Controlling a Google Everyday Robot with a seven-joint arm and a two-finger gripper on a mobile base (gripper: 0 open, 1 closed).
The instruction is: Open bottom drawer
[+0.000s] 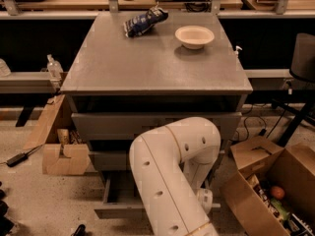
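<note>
The grey cabinet (152, 73) has three drawer tiers. The bottom drawer (114, 210) stands pulled out toward me, its left side wall and dark inside showing. Its knob is hidden behind my white arm (167, 176), which bends down over the middle of the cabinet's front. My gripper (208, 204) sits low at the right part of the bottom drawer's front, mostly covered by the arm. The middle drawer (106, 160) and the top drawer (118, 126) sit further back.
A blue snack bag (143, 21) and a white bowl (194, 36) lie on the cabinet top. An open cardboard box (275, 191) full of items stands on the floor to the right, another cardboard box (61, 157) to the left. A workbench runs behind.
</note>
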